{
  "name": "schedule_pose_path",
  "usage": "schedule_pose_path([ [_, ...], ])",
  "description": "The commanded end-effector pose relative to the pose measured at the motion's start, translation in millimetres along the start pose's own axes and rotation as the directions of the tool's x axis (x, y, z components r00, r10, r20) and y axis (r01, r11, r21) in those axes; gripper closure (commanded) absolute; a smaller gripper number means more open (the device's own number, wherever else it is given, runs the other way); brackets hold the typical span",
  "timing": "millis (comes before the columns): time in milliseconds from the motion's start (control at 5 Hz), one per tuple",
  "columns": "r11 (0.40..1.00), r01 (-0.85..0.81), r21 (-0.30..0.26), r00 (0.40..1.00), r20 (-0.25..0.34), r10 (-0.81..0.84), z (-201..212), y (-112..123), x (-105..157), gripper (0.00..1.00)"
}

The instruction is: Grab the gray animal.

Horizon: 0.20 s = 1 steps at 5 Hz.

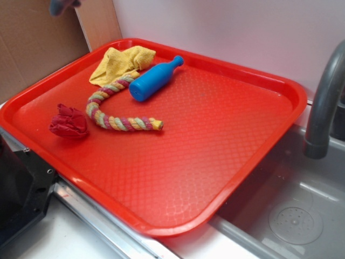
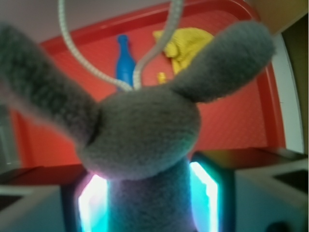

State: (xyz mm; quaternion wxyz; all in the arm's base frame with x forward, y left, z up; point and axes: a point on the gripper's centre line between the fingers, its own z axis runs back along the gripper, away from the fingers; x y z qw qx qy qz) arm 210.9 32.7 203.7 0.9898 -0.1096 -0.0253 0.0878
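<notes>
Fingers (image 2: pixel 205 186) of your gripper (image 2: pixel 147 193) clamp the gray animal (image 2: pixel 145 135) by its body, the glowing pads pressed against the plush on either side while its head and two long ears spread across most of the wrist view. Your rabbit hangs above the red tray (image 1: pixel 280 89), clear of its surface; in the exterior view only a gray scrap (image 1: pixel 62 5) shows at the top left edge, well apart from everything on the tray. You see the tray resting partly over a gray sink basin (image 1: pixel 291 216), with a dark curved faucet (image 1: pixel 326 97) rising at the right. On the tray's far left part lies a striped braided rope (image 1: pixel 108 105), curving from the yellow rag (image 1: pixel 121 62) toward the middle, one end touching the rag. Just beside the rope sits a blue bottle (image 1: pixel 153 80), lying on its side with its neck pointing to the far rim. Near the left rim, close to the rope's bend, rests the red cloth ball (image 1: pixel 69 122), crumpled and apart from the rest.
</notes>
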Motion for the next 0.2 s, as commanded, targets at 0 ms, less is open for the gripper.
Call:
schedule_pose_path([
  [0, 0.999, 0.025, 0.035, 0.995, 0.097, -0.028, 18.1, -11.6, -11.2, 1.0],
])
